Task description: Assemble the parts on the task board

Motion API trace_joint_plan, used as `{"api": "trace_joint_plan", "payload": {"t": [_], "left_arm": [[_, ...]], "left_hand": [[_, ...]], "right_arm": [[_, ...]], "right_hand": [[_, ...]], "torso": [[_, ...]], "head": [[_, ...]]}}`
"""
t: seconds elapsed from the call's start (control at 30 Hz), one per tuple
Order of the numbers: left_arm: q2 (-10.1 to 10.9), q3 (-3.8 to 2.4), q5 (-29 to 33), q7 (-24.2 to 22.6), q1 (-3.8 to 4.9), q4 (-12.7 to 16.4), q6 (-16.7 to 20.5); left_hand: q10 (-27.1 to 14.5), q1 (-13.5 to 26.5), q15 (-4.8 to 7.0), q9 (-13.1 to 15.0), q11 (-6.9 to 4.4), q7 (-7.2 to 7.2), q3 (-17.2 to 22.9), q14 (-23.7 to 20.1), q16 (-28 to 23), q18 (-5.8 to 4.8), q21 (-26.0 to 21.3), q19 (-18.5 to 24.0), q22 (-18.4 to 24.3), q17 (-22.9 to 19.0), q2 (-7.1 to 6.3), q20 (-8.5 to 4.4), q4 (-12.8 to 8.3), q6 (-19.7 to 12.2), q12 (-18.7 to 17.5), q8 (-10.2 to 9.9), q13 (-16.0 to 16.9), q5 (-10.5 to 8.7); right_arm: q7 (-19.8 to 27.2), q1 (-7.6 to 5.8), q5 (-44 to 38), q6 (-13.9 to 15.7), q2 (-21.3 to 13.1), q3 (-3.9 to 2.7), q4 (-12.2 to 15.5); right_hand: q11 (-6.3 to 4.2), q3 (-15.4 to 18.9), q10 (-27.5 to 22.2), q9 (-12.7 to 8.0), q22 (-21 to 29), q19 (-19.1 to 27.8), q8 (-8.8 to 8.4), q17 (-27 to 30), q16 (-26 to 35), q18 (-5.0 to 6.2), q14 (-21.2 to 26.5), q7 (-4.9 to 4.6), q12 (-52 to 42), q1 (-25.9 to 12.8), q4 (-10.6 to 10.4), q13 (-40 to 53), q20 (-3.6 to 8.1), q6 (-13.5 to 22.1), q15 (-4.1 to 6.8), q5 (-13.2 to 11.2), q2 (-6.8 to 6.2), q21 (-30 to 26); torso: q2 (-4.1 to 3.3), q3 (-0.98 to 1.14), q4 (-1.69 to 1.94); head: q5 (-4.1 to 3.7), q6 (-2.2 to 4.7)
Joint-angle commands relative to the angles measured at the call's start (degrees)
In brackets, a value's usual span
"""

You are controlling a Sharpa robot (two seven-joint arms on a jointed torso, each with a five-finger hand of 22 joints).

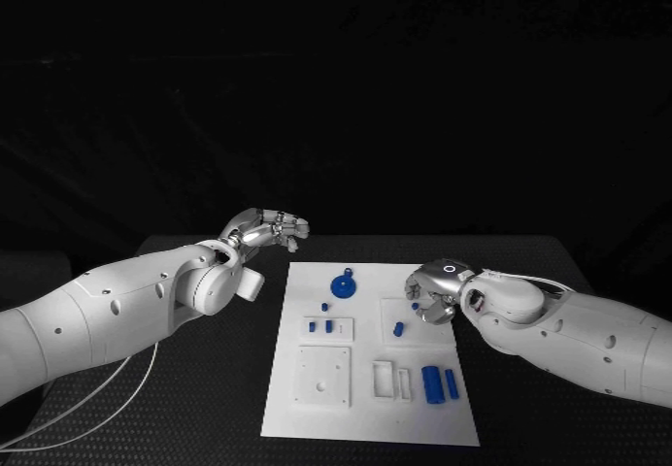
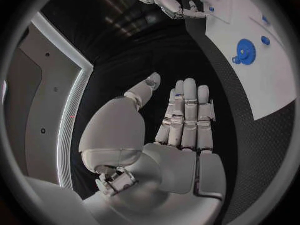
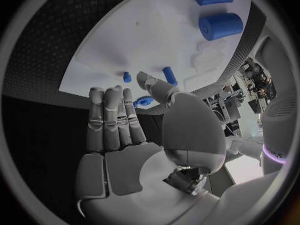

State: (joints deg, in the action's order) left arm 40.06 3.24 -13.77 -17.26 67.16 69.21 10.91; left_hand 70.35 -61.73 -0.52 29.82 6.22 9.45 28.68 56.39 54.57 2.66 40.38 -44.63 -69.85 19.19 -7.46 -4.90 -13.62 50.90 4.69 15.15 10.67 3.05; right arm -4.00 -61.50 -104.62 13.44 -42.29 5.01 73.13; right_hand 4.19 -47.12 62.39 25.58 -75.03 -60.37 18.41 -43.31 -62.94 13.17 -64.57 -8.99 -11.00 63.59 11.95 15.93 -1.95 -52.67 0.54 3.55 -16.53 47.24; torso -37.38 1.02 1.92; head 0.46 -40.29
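Observation:
The white task board (image 1: 367, 388) lies in the middle of the black table. A blue round disc (image 1: 343, 285) sits near its far end, with small blue pegs (image 1: 329, 326) in front of it and one peg (image 1: 398, 330) further right. A thick blue cylinder (image 1: 433, 384) and a thinner one (image 1: 451, 383) lie near the board's right edge. My right hand (image 1: 434, 291) hovers over the board's far right edge with fingers apart, holding nothing; the right wrist view shows its fingers (image 3: 112, 120) straight above the board (image 3: 156, 40). My left hand (image 1: 269, 231) hangs off the board's far left corner, part open with fingers curled.
White raised blocks (image 1: 323, 377) and a slotted holder (image 1: 384, 379) stand on the near half of the board. Black table surface (image 1: 210, 388) stretches to the left of the board. In the left wrist view the disc (image 2: 245, 50) and my right hand (image 2: 172, 2) appear beyond the fingers.

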Motion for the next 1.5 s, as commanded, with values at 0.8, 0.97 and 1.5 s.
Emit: {"api": "trace_joint_plan", "payload": {"t": [0.8,0.97,1.5], "left_arm": [[-0.05,0.06,0.89,-0.64,0.0,-0.26,-0.57],[-0.04,0.06,0.89,-0.63,0.0,-0.32,-0.52],[0.09,0.06,0.92,-0.5,0.0,-0.46,-0.58]], "left_hand": [[-0.46,-0.05,-0.1,-0.02,0.06,-0.06,-0.2,0.59,-0.39,-0.57,-0.41,-0.24,-0.02,0.03,0.79,-0.12,-0.31,-0.38,-0.32,0.35,-0.09,0.17],[-0.47,-0.05,-0.1,-0.02,0.06,-0.06,-0.2,0.61,-0.41,-0.57,-0.42,-0.25,-0.02,0.05,0.81,-0.12,-0.32,-0.38,-0.32,0.36,-0.09,0.17],[-0.5,-0.06,-0.1,-0.03,0.07,-0.06,-0.22,0.66,-0.47,-0.56,-0.46,-0.28,-0.05,0.1,0.81,-0.12,-0.38,-0.41,-0.31,0.37,-0.09,0.17]], "right_arm": [[-0.34,2.04,-2.39,0.34,1.3,0.59,-2.46],[-0.7,2.1,-2.4,0.7,1.46,0.59,-2.51],[-0.37,2.32,-1.84,-0.2,1.77,0.63,-1.89]], "right_hand": [[0.15,-3.31,6.97,0.31,-1.06,-1.56,1.53,1.08,-1.67,1.83,-0.33,1.3,0.49,1.2,-0.73,-0.87,0.52,-3.23,1.41,-0.6,2.61,0.08],[0.08,-3.25,7.17,0.34,-1.05,-1.69,1.6,1.14,-1.77,1.83,-0.41,1.37,0.54,0.99,-0.78,-0.89,0.59,-3.39,1.48,-0.63,2.76,0.14],[0.0,-2.8,7.46,0.35,-1.02,-1.83,1.64,1.3,-1.91,1.83,-0.45,1.46,0.79,0.22,-0.88,-1.0,0.71,-3.55,1.57,-0.57,2.32,0.18]], "torso": [[-0.46,-0.42,0.65],[-0.45,-0.5,0.68],[-0.48,-0.54,0.72]], "head": [[0.69,-0.77],[0.6,-0.73],[0.45,-0.97]]}}
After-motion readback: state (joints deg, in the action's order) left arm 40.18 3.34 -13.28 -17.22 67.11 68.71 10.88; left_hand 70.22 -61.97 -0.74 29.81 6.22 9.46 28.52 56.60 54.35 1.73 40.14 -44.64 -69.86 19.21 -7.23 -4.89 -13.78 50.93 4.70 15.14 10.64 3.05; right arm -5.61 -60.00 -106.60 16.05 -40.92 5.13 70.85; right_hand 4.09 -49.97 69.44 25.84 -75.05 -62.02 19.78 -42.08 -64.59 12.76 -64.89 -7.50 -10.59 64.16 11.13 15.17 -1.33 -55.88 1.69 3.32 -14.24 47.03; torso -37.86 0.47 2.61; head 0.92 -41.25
